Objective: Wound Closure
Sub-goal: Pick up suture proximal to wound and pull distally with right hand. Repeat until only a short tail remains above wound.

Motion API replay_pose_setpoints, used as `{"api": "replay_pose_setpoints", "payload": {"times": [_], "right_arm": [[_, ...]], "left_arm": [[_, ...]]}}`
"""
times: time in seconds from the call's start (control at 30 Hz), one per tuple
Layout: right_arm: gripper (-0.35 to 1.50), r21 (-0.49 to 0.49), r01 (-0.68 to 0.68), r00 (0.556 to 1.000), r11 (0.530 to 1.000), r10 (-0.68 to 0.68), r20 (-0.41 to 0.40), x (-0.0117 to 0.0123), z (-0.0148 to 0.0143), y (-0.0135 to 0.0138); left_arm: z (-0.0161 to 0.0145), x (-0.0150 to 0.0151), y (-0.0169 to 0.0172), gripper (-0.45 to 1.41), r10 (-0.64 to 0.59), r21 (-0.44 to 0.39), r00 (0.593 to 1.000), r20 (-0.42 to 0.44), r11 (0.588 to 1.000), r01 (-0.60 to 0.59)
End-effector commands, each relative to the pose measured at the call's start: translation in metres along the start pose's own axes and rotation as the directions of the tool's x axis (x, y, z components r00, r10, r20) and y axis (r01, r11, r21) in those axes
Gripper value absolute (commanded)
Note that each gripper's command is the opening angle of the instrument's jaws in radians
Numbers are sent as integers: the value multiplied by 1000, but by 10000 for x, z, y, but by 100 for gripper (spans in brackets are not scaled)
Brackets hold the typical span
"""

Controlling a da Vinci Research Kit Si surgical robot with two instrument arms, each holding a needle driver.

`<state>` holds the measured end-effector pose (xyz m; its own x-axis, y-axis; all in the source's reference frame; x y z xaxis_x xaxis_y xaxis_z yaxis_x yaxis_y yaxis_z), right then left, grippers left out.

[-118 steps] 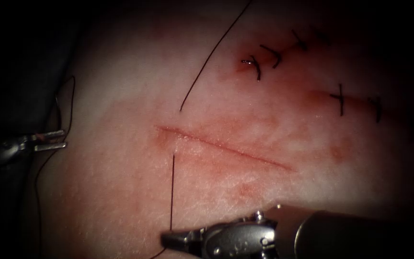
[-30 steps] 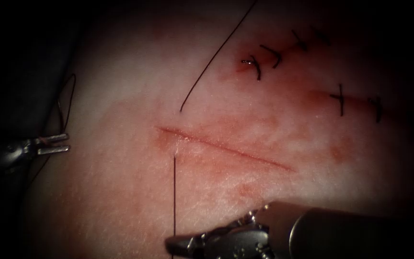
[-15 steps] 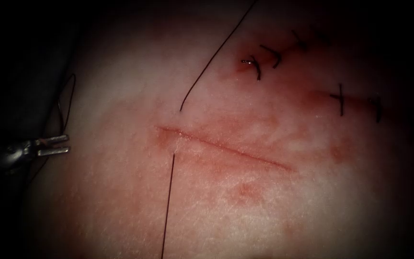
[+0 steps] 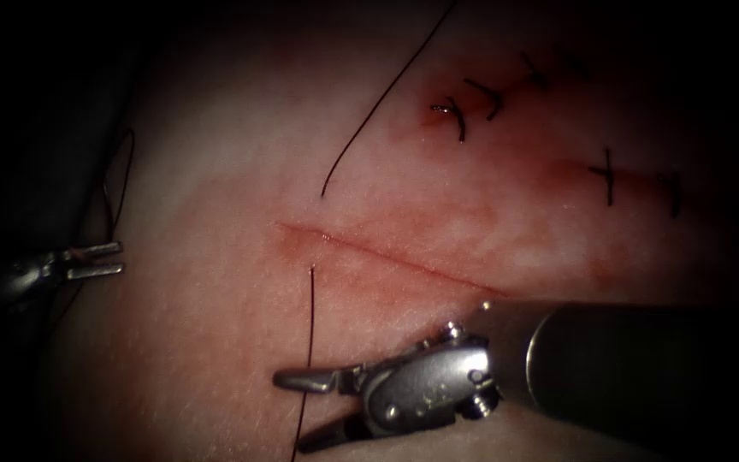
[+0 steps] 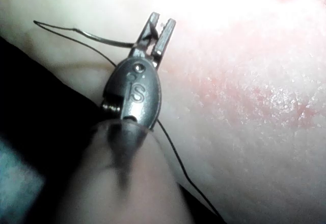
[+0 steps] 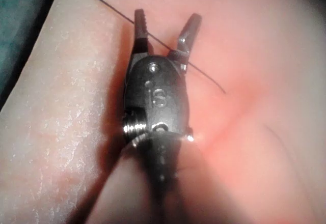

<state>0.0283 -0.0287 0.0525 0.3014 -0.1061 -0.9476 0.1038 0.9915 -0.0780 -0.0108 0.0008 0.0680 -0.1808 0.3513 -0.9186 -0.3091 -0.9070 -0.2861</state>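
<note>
Endoscope view had the right arm's tool point(image 4: 297, 411) low over the tissue point(image 4: 215, 171), below the cut point(image 4: 387, 254), its jaws spread apart with the thread point(image 4: 310, 334) running down between them. That strand left the tissue just below the left end of the cut and dropped straight toward the lower edge; the upper jaw lay across it, but nothing was clamped. A second strand point(image 4: 378, 111) rose from a spot just above the left end of the cut and curved up and to the right. Finished stitches point(image 4: 459, 120) sat in two rows at the upper right, with red fluid point(image 4: 434, 115) around the nearest one.

At the far left, off the edge of the tissue, the left arm's tool point(image 4: 117, 259) held the curved needle point(image 4: 113, 192) close to one end, the rest of the curve rising above the jaws, clear of the tissue. In the left wrist view the same tool point(image 5: 162, 24) was clenched on the needle point(image 5: 86, 34), which arced away from the jaws, and a thin thread point(image 5: 175, 160) trailed past the shaft.

Right wrist view showed that arm's tool point(image 6: 165, 23) with both jaws parted in a V over the tissue point(image 6: 61, 107), the thread point(image 6: 204, 76) passing across the base of the gap, loose, going into the tissue just beyond.
</note>
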Motion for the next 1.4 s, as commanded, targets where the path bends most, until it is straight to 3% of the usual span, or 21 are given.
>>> {"api": "replay_pose_setpoints", "payload": {"times": [0.03,0.17,0.57,1.13,1.4], "right_arm": [[135,-3,10,1000,1000,-10,-1,-16,12,9],[136,-21,29,1000,999,-29,12,-45,22,29],[136,10,30,999,999,-31,35,-94,21,55],[130,13,32,998,999,-33,49,-98,5,53],[126,23,48,996,999,-50,76,-103,27,43]], "left_arm": [[6,-7,2,-45,-2,-1,1000,0,1000,2],[6,-8,2,-45,-2,-2,1000,-1,1000,2],[4,-8,1,-45,-2,-4,1000,-1,1000,2],[4,-9,2,-45,0,-3,1000,-1,1000,0],[4,-11,3,-45,-4,-3,1000,-3,1000,4]]}}
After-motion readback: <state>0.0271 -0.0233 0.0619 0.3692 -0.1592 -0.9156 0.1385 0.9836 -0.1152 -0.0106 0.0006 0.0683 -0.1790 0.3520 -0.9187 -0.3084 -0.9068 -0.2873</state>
